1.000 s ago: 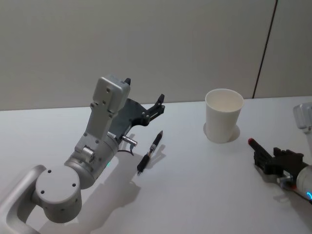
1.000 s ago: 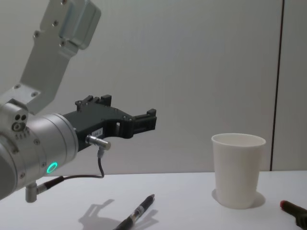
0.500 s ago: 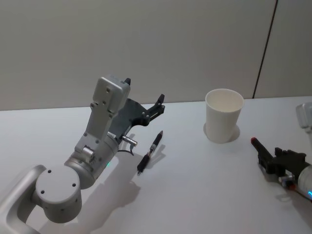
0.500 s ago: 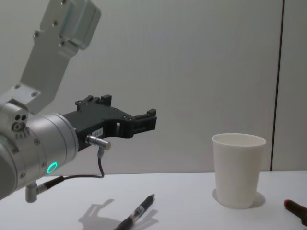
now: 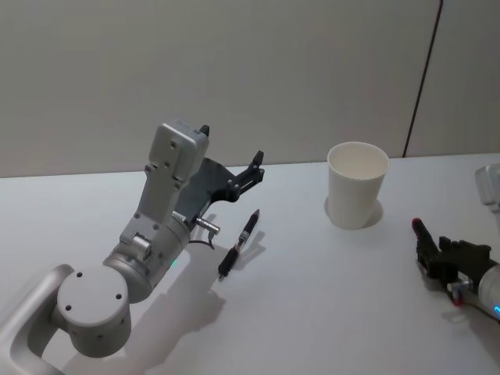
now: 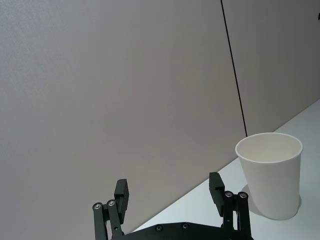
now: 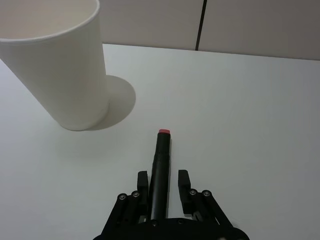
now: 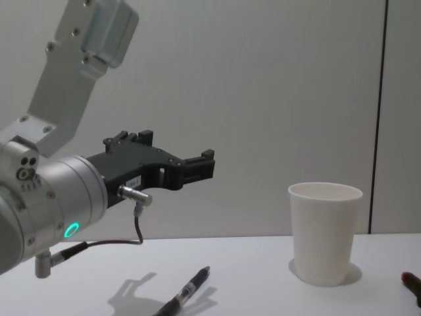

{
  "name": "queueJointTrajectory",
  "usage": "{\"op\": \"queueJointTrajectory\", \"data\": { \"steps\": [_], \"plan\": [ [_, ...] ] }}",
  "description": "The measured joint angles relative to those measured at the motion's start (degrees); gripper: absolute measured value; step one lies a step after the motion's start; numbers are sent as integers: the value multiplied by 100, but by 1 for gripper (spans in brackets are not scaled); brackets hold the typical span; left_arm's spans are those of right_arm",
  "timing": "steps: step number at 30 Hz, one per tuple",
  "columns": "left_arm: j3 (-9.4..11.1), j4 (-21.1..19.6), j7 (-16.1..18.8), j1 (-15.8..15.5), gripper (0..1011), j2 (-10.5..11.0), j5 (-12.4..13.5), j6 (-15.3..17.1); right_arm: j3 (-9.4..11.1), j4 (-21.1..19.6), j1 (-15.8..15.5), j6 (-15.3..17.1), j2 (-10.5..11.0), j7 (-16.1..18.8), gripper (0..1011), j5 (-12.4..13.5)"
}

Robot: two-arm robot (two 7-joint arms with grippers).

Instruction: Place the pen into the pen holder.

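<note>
I count two pens, one cup and my two pincers.

The paper cup (image 5: 358, 187) stands upright on the white counter (image 5: 312, 312), right of the middle and toward the far wall. Its mouth is open, but I cannot see down to its bottom.

The first pen, a black pen (image 5: 240, 244), lies flat on the counter, left of the cup and well apart from it. One end points toward the far wall and the other toward me. In the chest view its near end is cut off at the lower edge.

My left pincer (image 6: 169, 187) hangs above the counter, just left of that pen and higher, pointing toward the far right. Its jaws are spread wide with nothing between them, and neither touches the black pen.

The second pen, a red-tipped pen (image 7: 161, 160), sits in my right pincer (image 7: 163, 175), low over the near right part of the counter. The jaws are drawn in close on either side of its dark barrel. The red tip sticks out ahead toward the far wall, right of the cup and clear of it. The back end of this pen pokes out beneath the pincer. In the chest view just its red tip peeks in at the right edge.
</note>
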Motion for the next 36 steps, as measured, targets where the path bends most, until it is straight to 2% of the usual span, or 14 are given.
{"op": "queueJointTrajectory", "data": {
  "steps": [16,26,36],
  "plan": [
    [0,0,0,0,1001,0,0,0,-18,-12,-51,-183,-22,76,263,-75],
    [0,0,0,0,1001,0,0,0,-39,-61,-139,-406,-42,-61,196,-173],
    [0,0,0,0,1001,0,0,0,-15,-98,-219,-587,-53,-228,189,-299]
  ]
}}
